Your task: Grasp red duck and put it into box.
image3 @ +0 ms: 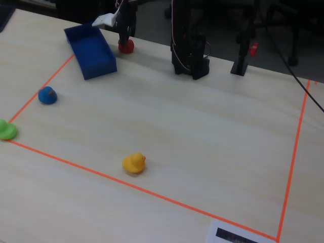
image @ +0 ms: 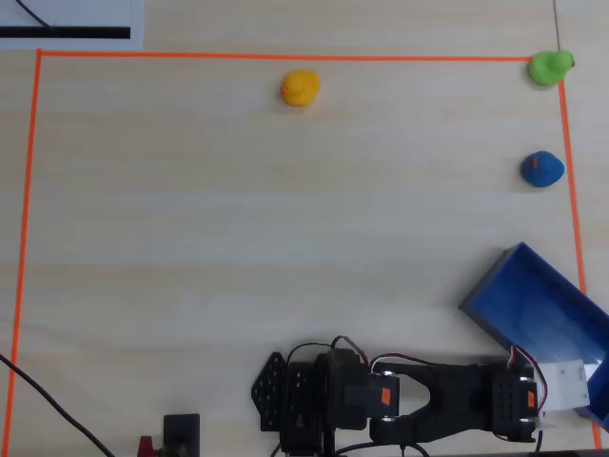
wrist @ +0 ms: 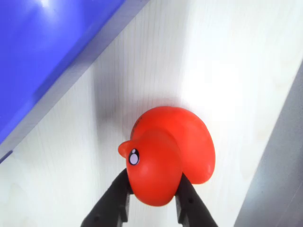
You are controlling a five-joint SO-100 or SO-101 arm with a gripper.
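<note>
The red duck (wrist: 168, 153) fills the wrist view, its head squeezed between the two black fingers (wrist: 124, 191) of my gripper (wrist: 152, 183), which is shut on it. The table shows right beneath the duck, and I cannot tell whether it touches. The blue box (wrist: 42, 42) lies just to the upper left, its wall a short gap from the duck. In the fixed view the gripper (image3: 125, 39) holds the red duck (image3: 126, 46) just right of the box (image3: 90, 49). From overhead the arm (image: 447, 395) hides the duck beside the box (image: 538, 300).
A yellow duck (image: 301, 88), a green duck (image: 550, 67) and a blue duck (image: 541, 168) sit apart on the table. Orange tape (image: 285, 56) frames the work area. The arm's base (image3: 190, 55) and a black post (image3: 242, 61) stand at the far edge.
</note>
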